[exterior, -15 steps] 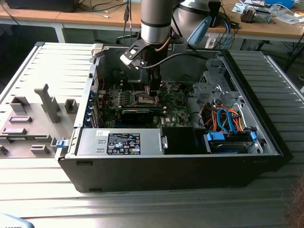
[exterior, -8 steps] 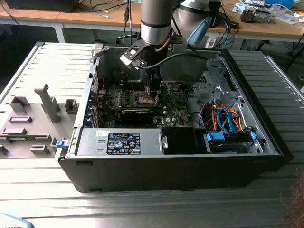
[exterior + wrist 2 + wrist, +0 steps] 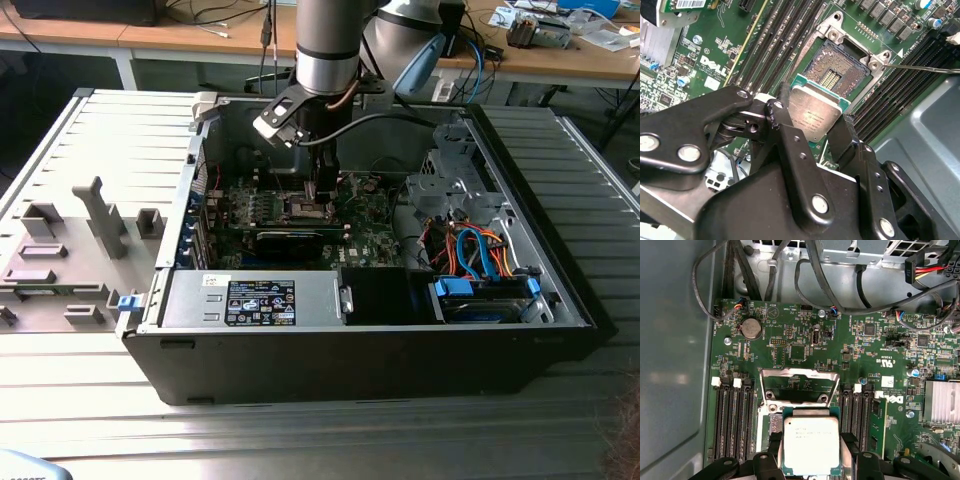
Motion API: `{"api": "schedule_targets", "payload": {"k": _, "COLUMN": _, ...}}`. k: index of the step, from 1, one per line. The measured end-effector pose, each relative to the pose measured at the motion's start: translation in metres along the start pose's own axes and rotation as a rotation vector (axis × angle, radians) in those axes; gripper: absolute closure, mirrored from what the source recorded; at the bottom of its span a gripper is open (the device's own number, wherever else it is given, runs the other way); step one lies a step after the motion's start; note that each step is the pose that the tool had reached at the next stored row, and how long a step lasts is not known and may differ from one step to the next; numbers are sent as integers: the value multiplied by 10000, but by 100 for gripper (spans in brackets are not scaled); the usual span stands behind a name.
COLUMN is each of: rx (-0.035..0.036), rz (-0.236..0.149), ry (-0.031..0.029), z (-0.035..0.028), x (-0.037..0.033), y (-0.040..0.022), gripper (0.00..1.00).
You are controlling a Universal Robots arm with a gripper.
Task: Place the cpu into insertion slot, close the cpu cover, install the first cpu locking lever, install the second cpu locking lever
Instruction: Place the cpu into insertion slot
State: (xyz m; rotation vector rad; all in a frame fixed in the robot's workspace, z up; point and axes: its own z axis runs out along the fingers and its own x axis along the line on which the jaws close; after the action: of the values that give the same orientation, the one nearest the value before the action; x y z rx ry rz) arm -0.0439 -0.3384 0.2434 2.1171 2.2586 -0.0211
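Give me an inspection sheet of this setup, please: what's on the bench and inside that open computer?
Surface: ribbed metal table carrying an open computer case.
Job's things: cpu held at the insertion slot, not seated, contacts bare; cpu cover raised.
Clutter: grey fixture blocks at the exterior view's left.
Grippers: gripper shut on the cpu.
Cables: orange and blue cables in the case.
Surroundings: wooden desks behind.

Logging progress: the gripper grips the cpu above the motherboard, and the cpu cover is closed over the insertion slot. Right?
Not quite. The cpu cover is open, not closed: the first wrist view shows it swung up off the insertion slot, whose contacts lie bare in the second wrist view. The gripper does grip the cpu above the motherboard.
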Motion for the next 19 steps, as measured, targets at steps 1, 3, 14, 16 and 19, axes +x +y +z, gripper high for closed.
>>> {"api": "schedule_targets", "payload": {"k": 1, "rx": 0, "rz": 0, "ry": 0, "z": 2, "x": 0, "y": 0, "gripper": 45}}
{"api": "schedule_targets", "payload": {"k": 3, "rx": 0, "rz": 0, "ry": 0, "z": 7, "x": 2, "y": 0, "gripper": 45}}
{"api": "schedule_targets", "payload": {"k": 14, "rx": 0, "rz": 0, "ry": 0, "z": 26, "x": 5, "y": 0, "gripper": 45}}
{"api": "schedule_targets", "payload": {"k": 16, "rx": 0, "rz": 0, "ry": 1, "z": 30, "x": 6, "y": 0, "gripper": 45}}
{"api": "schedule_targets", "payload": {"k": 19, "rx": 0, "rz": 0, "ry": 1, "z": 36, "x": 6, "y": 0, "gripper": 45}}
